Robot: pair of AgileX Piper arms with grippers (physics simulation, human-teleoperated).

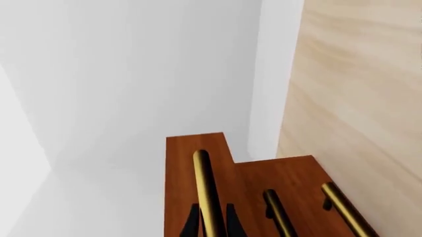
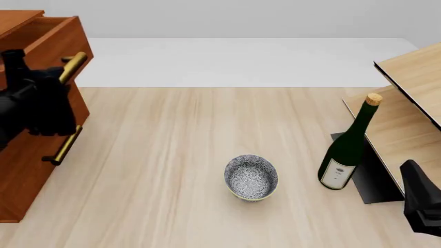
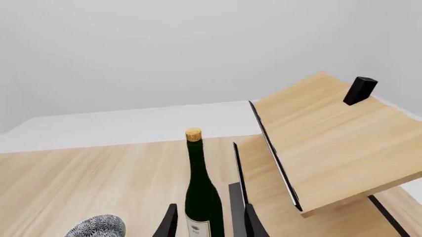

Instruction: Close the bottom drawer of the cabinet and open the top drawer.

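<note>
Left gripper (image 1: 212, 224) at the cabinet (image 2: 28, 170), black fingers (image 1: 191, 223) set either side of the top drawer's brass bar handle (image 1: 207, 192); fingers touching or just clear of the bar, cannot tell which, so grip state unclear. Top drawer (image 2: 51, 41) standing proud of the two fronts below, pulled part way out. In the left wrist view, two more brass handles (image 1: 280, 213) beside it on flush reddish-brown fronts. Bottom drawer (image 2: 24, 181) flush with the cabinet face in the front view, its handle (image 2: 64, 147) visible below the black arm.

Right gripper (image 3: 209, 222) low at the table's near right edge, fingers apart, holding nothing. Green wine bottle (image 2: 348, 144) with cork upright beyond them, seen in the gap between the fingers in the right wrist view. Pale wood shelf unit (image 2: 406, 111) just beside the bottle, on the right. Patterned bowl (image 2: 251, 177) mid-table on the light wood table (image 2: 172, 155), well apart from both grippers.
</note>
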